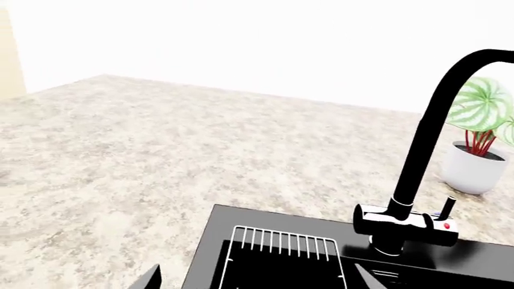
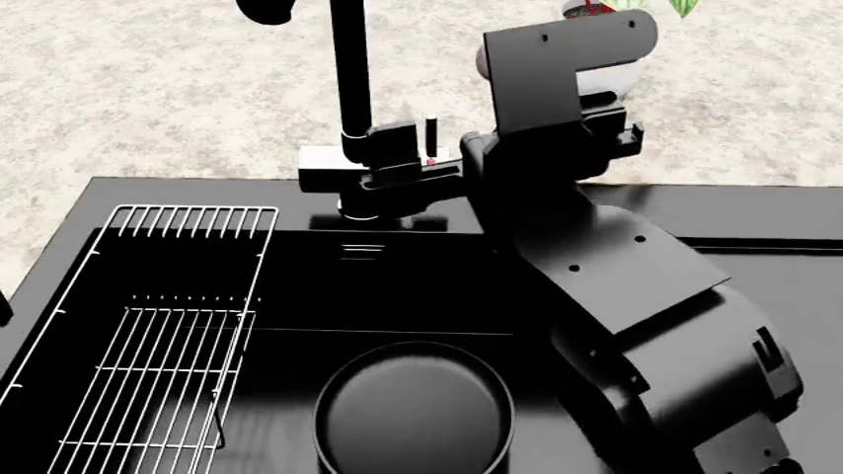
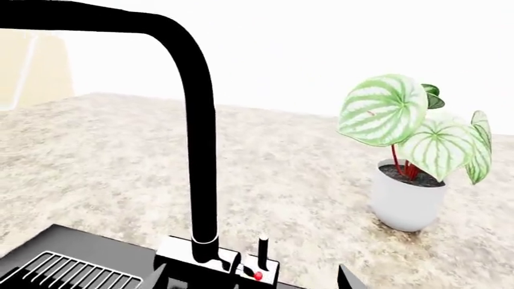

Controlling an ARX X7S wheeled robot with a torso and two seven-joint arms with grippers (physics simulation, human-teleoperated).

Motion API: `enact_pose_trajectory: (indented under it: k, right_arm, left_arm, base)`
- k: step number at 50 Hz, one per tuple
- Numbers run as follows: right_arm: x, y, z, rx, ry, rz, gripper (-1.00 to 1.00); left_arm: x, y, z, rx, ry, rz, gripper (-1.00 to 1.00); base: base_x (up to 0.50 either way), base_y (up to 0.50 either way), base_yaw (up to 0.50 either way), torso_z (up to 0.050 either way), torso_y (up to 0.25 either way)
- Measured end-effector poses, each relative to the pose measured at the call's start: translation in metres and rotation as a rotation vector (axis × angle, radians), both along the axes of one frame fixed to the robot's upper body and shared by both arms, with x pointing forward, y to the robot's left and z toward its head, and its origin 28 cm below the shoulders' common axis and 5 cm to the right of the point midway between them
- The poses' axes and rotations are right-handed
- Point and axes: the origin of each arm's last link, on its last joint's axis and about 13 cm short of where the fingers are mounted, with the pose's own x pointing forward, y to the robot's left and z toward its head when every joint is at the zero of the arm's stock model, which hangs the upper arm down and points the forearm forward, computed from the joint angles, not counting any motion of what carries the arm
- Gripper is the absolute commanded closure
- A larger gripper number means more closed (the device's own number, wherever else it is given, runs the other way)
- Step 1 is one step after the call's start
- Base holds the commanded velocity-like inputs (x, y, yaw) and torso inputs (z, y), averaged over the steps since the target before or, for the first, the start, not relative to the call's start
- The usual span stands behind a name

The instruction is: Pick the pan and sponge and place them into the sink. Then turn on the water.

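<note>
The black sink (image 2: 737,212) fills the head view. The pan (image 2: 411,413) lies flat in its basin, right of the wire rack (image 2: 172,326). The sponge is out of view. No water stream shows under the black faucet (image 2: 349,89). My right gripper (image 3: 253,278) is open, its fingertips (image 3: 157,274) on either side of the faucet base and its small lever with a red dot (image 3: 261,253); in the head view it reaches the faucet base (image 2: 382,170) from the right. My left gripper (image 1: 257,280) is open and empty above the sink's rack corner (image 1: 281,241).
A potted plant in a white pot (image 3: 407,201) stands on the speckled counter (image 1: 161,150) behind the sink to the right, also in the left wrist view (image 1: 473,168). My right arm (image 2: 633,296) hangs over the basin's right half.
</note>
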Motion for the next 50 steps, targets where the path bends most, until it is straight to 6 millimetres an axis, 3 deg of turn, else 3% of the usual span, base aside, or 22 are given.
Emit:
enact_pose_trajectory:
  k: [21, 50]
  right_arm:
    - [0.037, 0.015, 0.010, 0.005, 0.027, 0.002, -1.00]
    - [0.053, 0.021, 0.016, 0.015, 0.056, -0.033, -1.00]
  left_arm:
    - [0.007, 0.007, 0.000, -0.004, -0.022, 0.022, -1.00]
    - [0.011, 0.009, 0.000, 0.072, -0.140, 0.007, -1.00]
  base:
    - [0.00, 0.00, 0.00, 0.000, 0.000]
    - [0.00, 0.00, 0.00, 0.005, -0.029]
